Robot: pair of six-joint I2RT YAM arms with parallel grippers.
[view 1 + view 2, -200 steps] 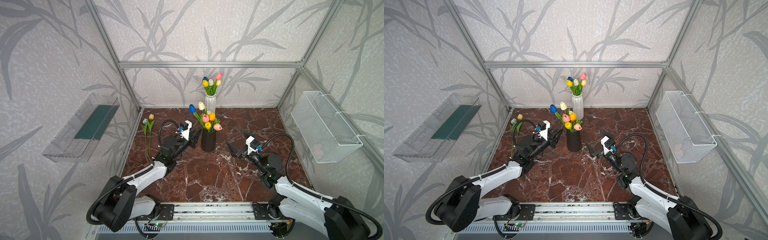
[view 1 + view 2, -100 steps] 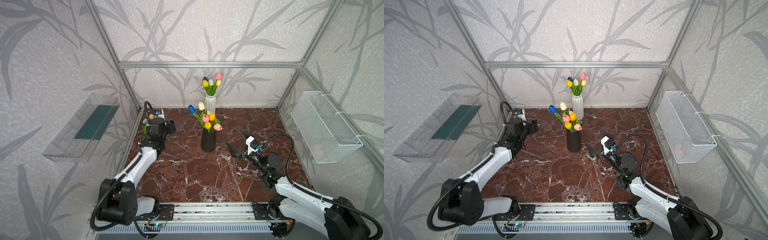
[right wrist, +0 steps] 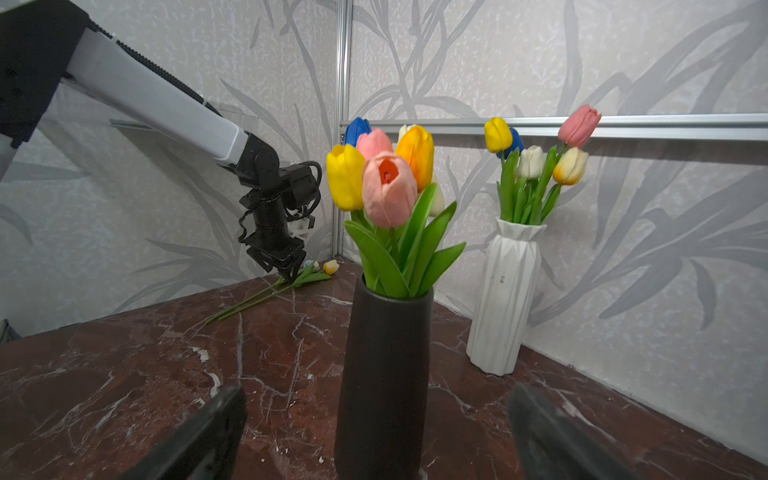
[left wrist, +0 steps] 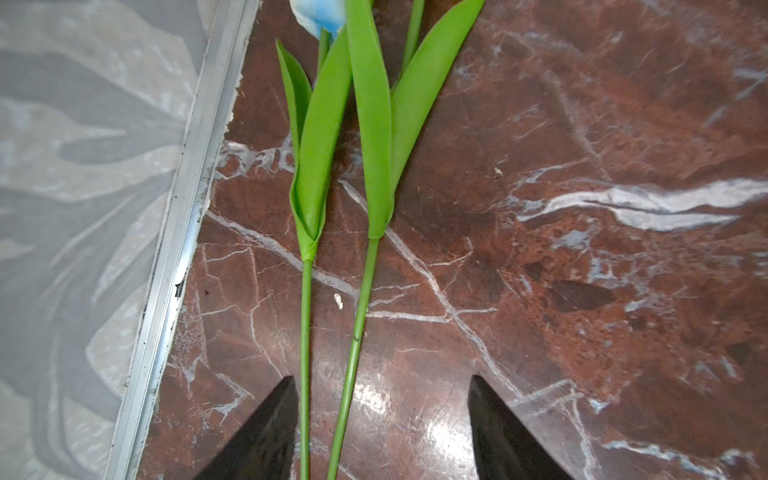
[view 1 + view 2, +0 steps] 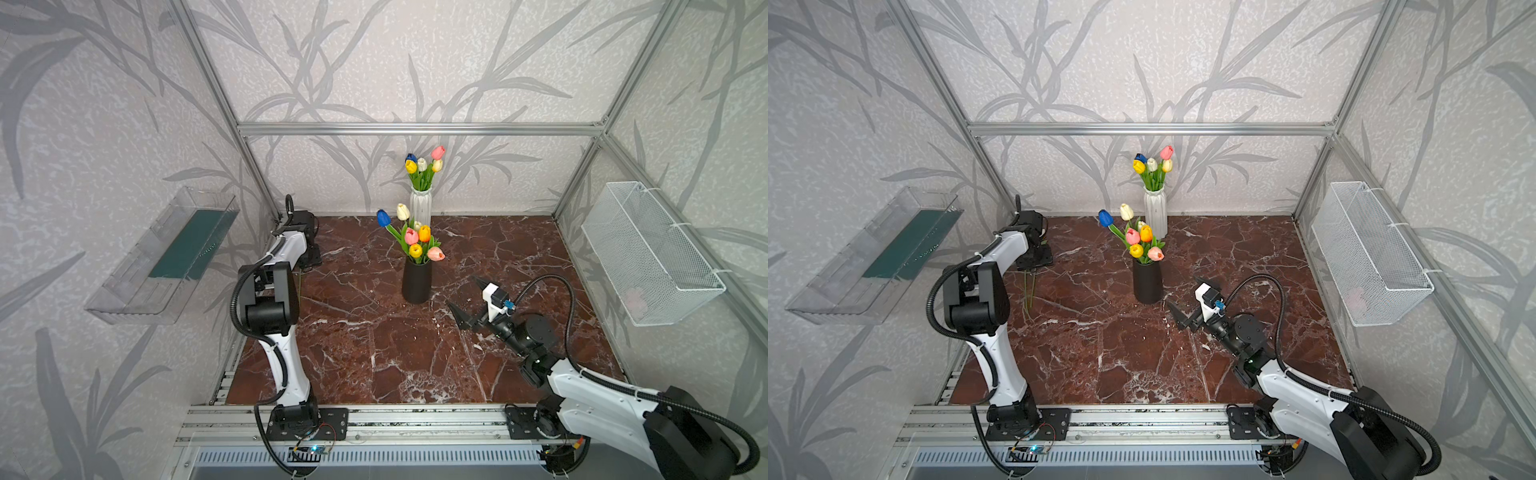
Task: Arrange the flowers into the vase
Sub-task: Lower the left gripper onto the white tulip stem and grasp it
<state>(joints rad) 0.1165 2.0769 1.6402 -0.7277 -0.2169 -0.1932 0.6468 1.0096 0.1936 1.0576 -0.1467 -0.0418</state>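
your left gripper (image 4: 380,381) hangs low at the far left of the red-brown marble table (image 4: 582,291), its black fingers (image 4: 270,436) apart. the thin green stems of two loose artificial tulips (image 4: 372,145) lie flat between them; you cannot tell whether a finger touches a stem. your right gripper (image 5: 462,291) stands wide and empty, just near and right of the matte black cylinder vase (image 5: 416,282) at mid-table, which holds an upright bunch of mixed-colour tulips (image 5: 411,236).
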